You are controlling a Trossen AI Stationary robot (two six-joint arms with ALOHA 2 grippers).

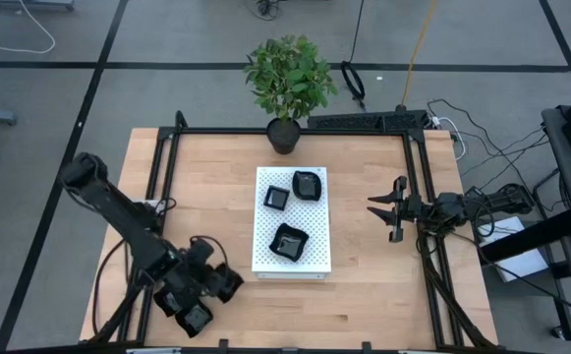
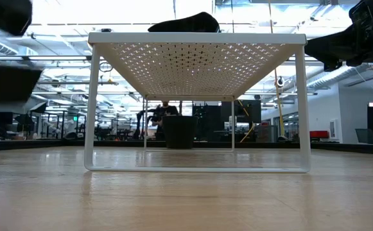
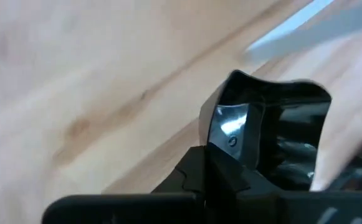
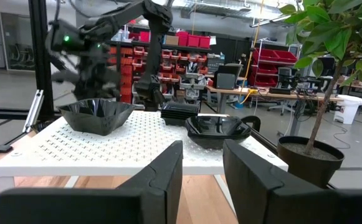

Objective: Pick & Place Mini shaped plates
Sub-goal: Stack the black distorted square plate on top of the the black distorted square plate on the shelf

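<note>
Glossy black mini plate (image 3: 274, 134) clamped in left gripper (image 1: 199, 317) jaws, front-left of desk (image 1: 364, 285).
Three more mini plates (image 1: 288, 241) sit on white perforated board (image 1: 316, 258); right gripper (image 1: 388, 208) hovers right of board, jaws part open, empty.

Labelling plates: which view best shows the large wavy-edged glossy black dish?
High view: the large wavy-edged glossy black dish shows whole from above on the white perforated board. Right wrist view shows its side; low view doesn't clearly show it.

White perforated metal board on legs (image 1: 292, 258) mid light wooden table (image 1: 364, 285); leafy green plant in black pot (image 1: 285, 133) at far edge, behind board.
</note>
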